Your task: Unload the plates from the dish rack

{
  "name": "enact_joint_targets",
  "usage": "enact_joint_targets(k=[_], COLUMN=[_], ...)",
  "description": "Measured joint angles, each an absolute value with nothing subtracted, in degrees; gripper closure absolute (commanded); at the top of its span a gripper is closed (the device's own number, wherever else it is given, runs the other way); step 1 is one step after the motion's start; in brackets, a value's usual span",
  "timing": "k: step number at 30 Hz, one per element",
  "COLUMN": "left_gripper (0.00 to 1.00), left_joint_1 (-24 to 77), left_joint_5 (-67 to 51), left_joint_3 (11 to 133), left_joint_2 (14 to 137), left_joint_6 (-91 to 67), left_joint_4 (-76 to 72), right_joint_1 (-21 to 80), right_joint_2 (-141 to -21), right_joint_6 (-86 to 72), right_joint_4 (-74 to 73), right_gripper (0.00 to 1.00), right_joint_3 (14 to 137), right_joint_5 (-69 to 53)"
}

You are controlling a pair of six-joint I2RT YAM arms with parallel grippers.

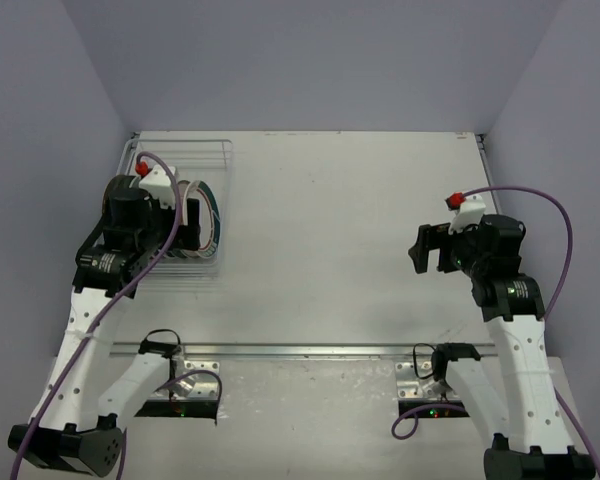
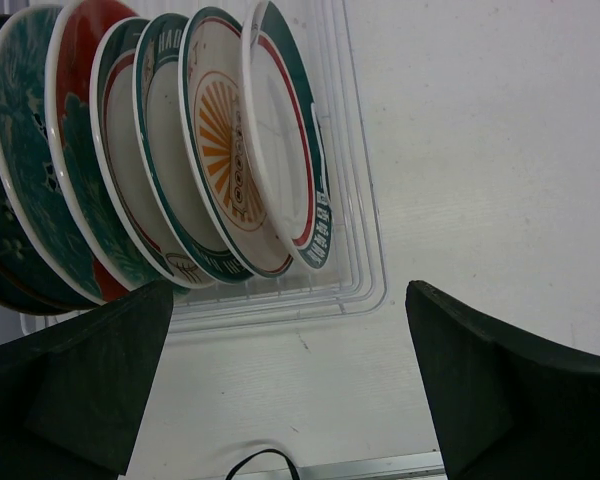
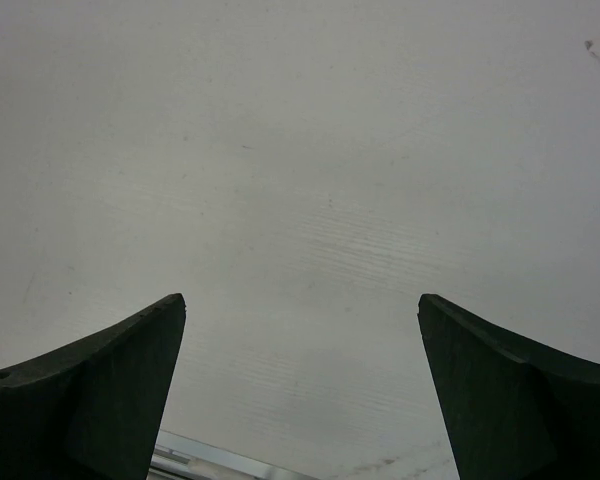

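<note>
The left gripper, jaws wide apart at the dish rack, should pinch only the rim of the outermost plate and lift straight up.

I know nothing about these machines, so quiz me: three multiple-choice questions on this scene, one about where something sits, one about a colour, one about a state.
1. Seen from above, where on the table is the dish rack?
A) far left corner
B) centre
C) near right edge

2. What colour are the rays on the sunburst plate?
A) purple
B) orange
C) black

3. How are the plates placed?
A) stacked flat on the table
B) gripped in a tool
C) on edge in the rack

Answers:
1 A: the rack lies against the far left walls.
2 B: orange rays fan out from its middle.
3 C: they lean in a row in the rack, while the left tool and right tool gape empty.
</note>
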State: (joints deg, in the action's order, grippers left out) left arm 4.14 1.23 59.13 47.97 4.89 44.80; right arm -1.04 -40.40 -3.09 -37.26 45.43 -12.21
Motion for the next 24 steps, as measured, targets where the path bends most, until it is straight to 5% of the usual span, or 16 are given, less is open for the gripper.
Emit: enact_joint_targets(k=[8, 19, 24], left_gripper=[0.01, 0.16, 0.35], left_joint_1=[4.1, 4.1, 4.1], left_joint_5=[2.2, 4.8, 5.4], left_joint_3=[60.3, 70.3, 73.7], left_joint_2=[48.9, 61.0, 65.9], left_joint_6=[5.8, 4.3, 3.2], left_joint_4=[43.8, 42.3, 42.6], right_joint_1=[-1.0, -1.0, -1.0], right_joint_2=[-40.1, -40.6, -40.7], right_joint_6=[-3.1, -3.3, -3.5], right_joint_4=[-36.8, -36.4, -36.0], right_gripper=[0.01, 0.01, 0.01], right_joint_3=[44.7, 44.6, 44.1], right_joint_5=[-12.0, -12.0, -12.0])
